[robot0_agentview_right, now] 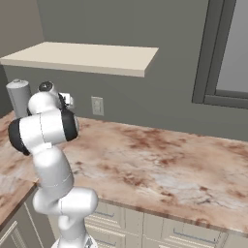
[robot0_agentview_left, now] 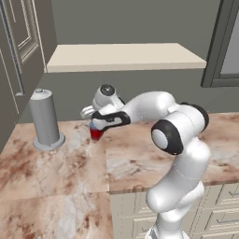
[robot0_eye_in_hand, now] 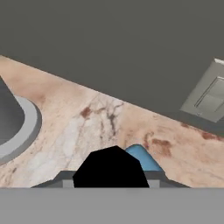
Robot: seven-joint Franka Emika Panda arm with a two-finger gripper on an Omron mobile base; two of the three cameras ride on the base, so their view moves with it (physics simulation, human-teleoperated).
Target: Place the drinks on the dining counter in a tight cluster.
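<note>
A small red-and-blue container (robot0_agentview_left: 96, 134) with a dark top (robot0_eye_in_hand: 111, 166) sits between the fingers of my gripper (robot0_agentview_left: 97, 126), which is shut on it. It hangs at or just above the marbled wall counter (robot0_agentview_left: 140, 158), close to the back wall. In the hand view the gripper (robot0_eye_in_hand: 111, 180) frames the dark top, and a blue edge of the container (robot0_eye_in_hand: 143, 158) shows beyond it. I cannot tell whether its base touches the stone. The dining counter is out of view.
A tall grey cylinder on a round base (robot0_agentview_left: 45, 119) (robot0_eye_in_hand: 15, 124) stands just left of the gripper. A wall outlet (robot0_agentview_right: 97, 105) (robot0_eye_in_hand: 209, 98) is on the back wall, with a cream shelf (robot0_agentview_left: 121, 57) overhead. Cream drawers (robot0_agentview_left: 219, 212) lie below the counter edge.
</note>
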